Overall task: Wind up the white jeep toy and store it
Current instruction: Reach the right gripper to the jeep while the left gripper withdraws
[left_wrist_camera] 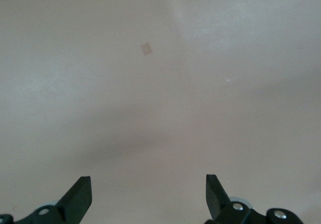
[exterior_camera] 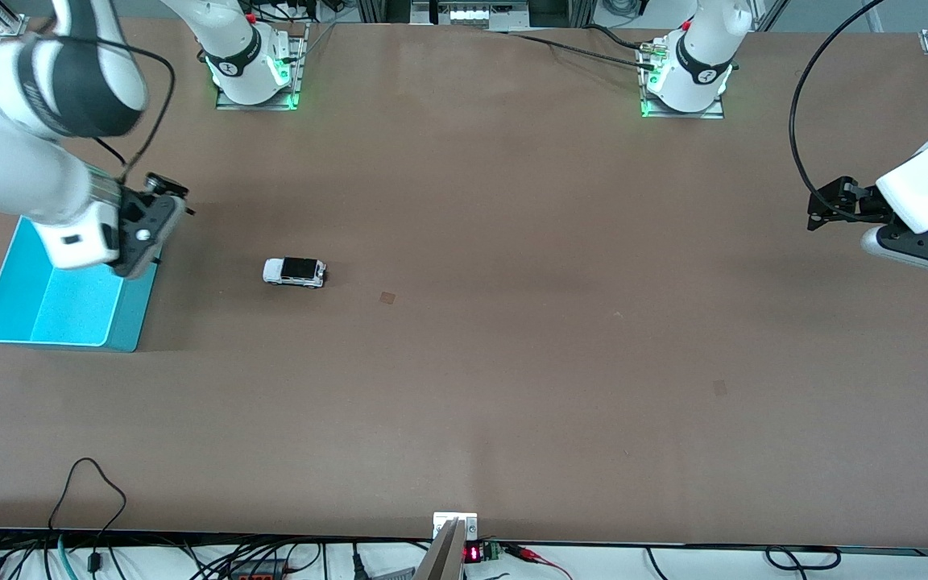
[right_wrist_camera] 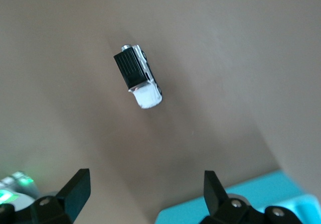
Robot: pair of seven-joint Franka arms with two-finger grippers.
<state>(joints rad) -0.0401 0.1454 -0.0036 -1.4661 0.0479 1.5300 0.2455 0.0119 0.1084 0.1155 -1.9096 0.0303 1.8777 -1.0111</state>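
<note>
The brown table [exterior_camera: 512,362] is taken up by few things. A turquoise bin [exterior_camera: 5,302] is set at the right arm's end of the table, open side up, and nothing can be seen in the part of it that shows. A small faded square patch [exterior_camera: 387,298] is marked on the tabletop near the white jeep toy [exterior_camera: 295,272], toward the left arm's end from it and slightly nearer to the front camera. Cables [exterior_camera: 93,499] are draped along the table edge nearest that camera.

The white jeep toy is found on the bare tabletop beside the bin, toward the left arm's end from it, well apart from its wall. Nothing is placed between the toy and the bin. The toy is seen upright on its wheels, black roof panel up. Its long axis is laid along the length of the table, running from one arm's end toward the other; the white hood is turned toward the bin.

The right gripper [right_wrist_camera: 145,191] is held up in the air over the bin's edge closest to the toy. Its fingers [right_wrist_camera: 77,186] are spread wide and nothing is held between them. The left gripper [left_wrist_camera: 149,191] is parked over bare tabletop at the left arm's end, well apart from the toy, its fingers likewise spread wide and empty; that arm waits.
</note>
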